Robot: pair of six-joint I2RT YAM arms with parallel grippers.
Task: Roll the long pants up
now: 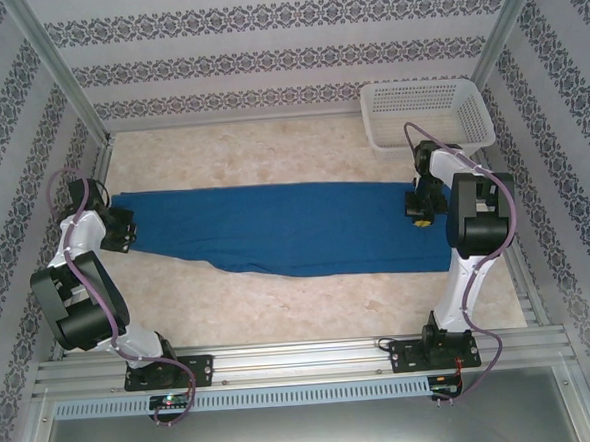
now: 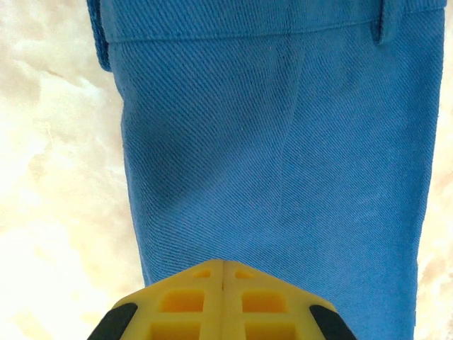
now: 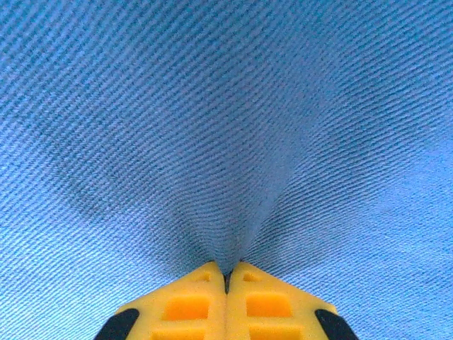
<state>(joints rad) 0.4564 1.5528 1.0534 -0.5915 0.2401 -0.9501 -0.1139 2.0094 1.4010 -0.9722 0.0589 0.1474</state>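
The long pants (image 1: pixel 295 226) lie flat across the table from left to right, plain royal blue. My left gripper (image 1: pixel 125 231) rests at their left end. In the left wrist view that gripper (image 2: pixel 223 263) is shut, its yellow tips pressed together over smooth cloth (image 2: pixel 283 156), with no fold drawn between them. A waistband with belt loops (image 2: pixel 386 21) runs along the top there. My right gripper (image 1: pixel 422 211) sits on the pants' right end. Its yellow tips (image 3: pixel 226 268) are shut on a pinched ridge of the blue cloth (image 3: pixel 241 212), which puckers toward them.
A white mesh basket (image 1: pixel 429 113) stands at the back right, just behind the right arm. Patterned walls and metal posts enclose the pale table (image 1: pixel 281 312) on three sides. An aluminium rail (image 1: pixel 304 366) runs along the near edge.
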